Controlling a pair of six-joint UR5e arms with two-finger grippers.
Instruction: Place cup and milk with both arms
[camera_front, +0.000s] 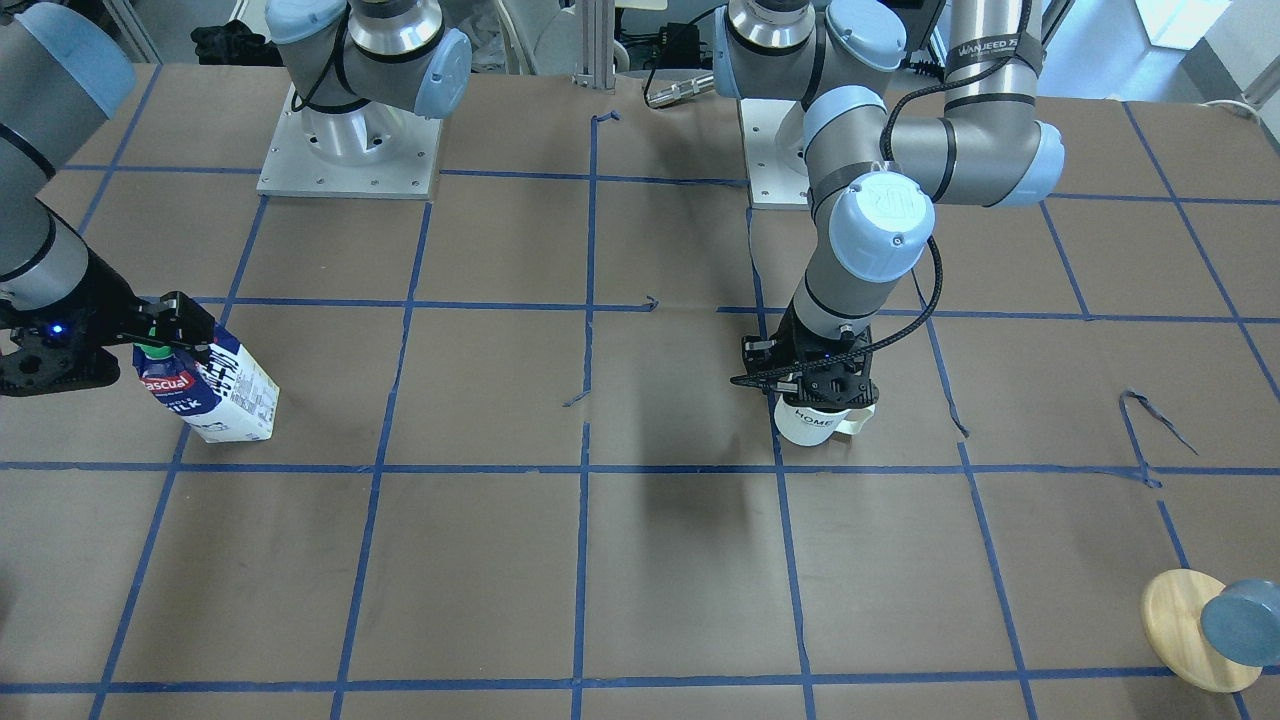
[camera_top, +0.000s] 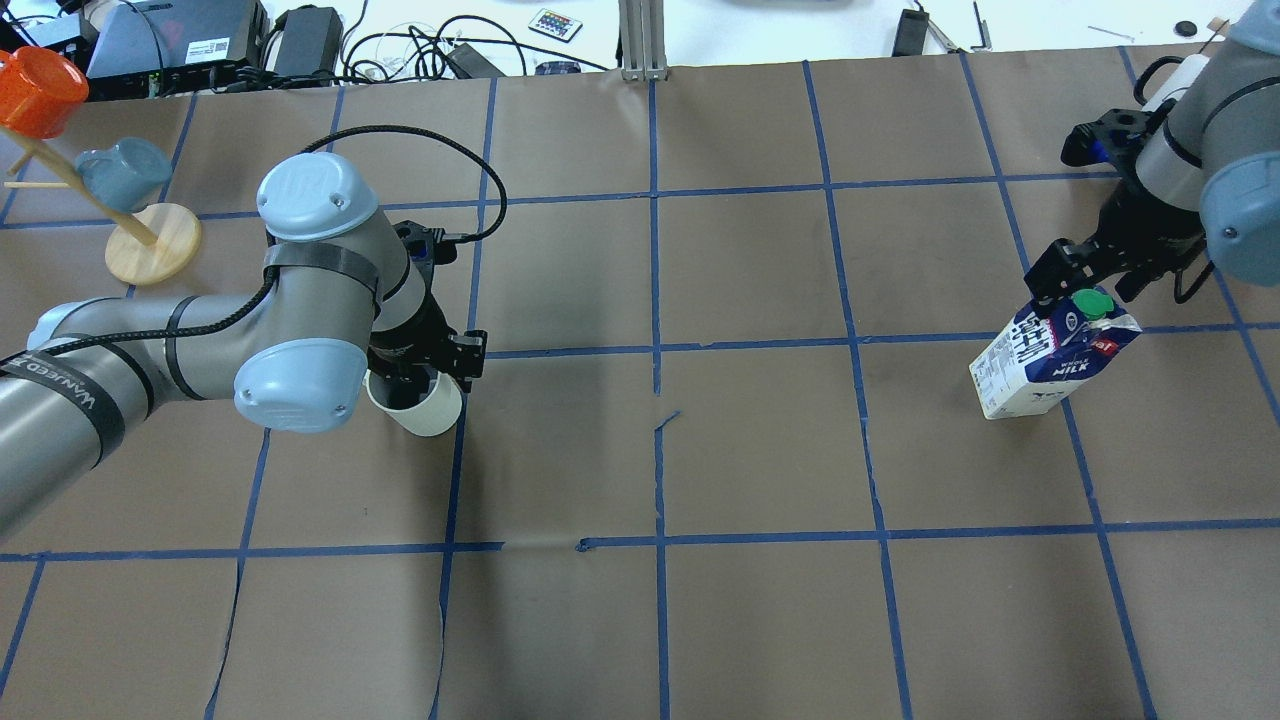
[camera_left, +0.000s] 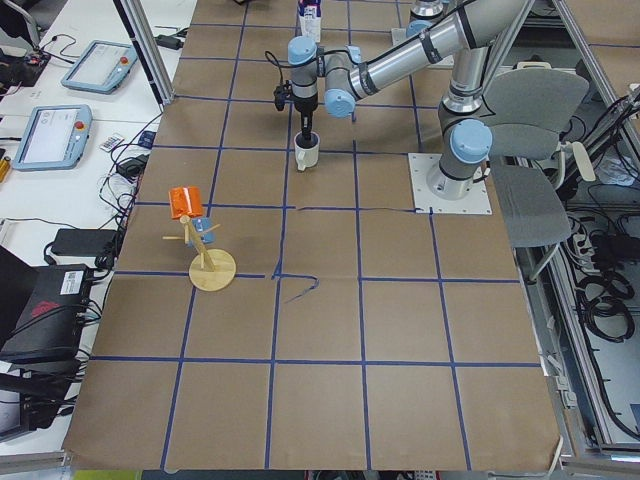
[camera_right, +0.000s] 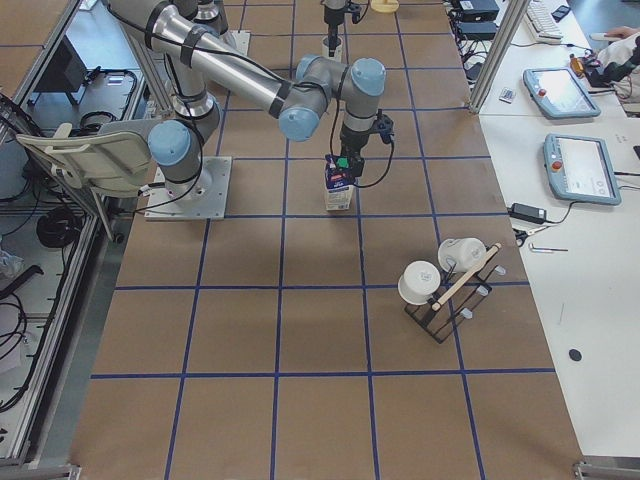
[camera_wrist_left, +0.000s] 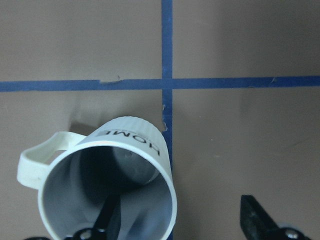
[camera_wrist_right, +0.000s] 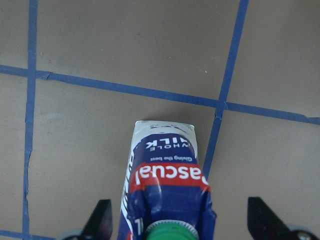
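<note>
Brown-papered bench (camera_front: 640, 600): white ceramic cup (camera_front: 806, 425) and blue-and-white gable-top milk carton (camera_front: 225, 385) stand well apart, left gripper (camera_front: 815, 395) and right gripper (camera_top: 1088, 283) spread wide astride them, clasping neither; both grippers are closing to grasp.

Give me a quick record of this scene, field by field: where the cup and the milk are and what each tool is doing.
cup: upright, seemingly resting on the table
milk: upright on the table, green cap up
left tool: open, one finger inside the cup, one outside
right tool: open, fingers either side of the milk, not touching
</note>
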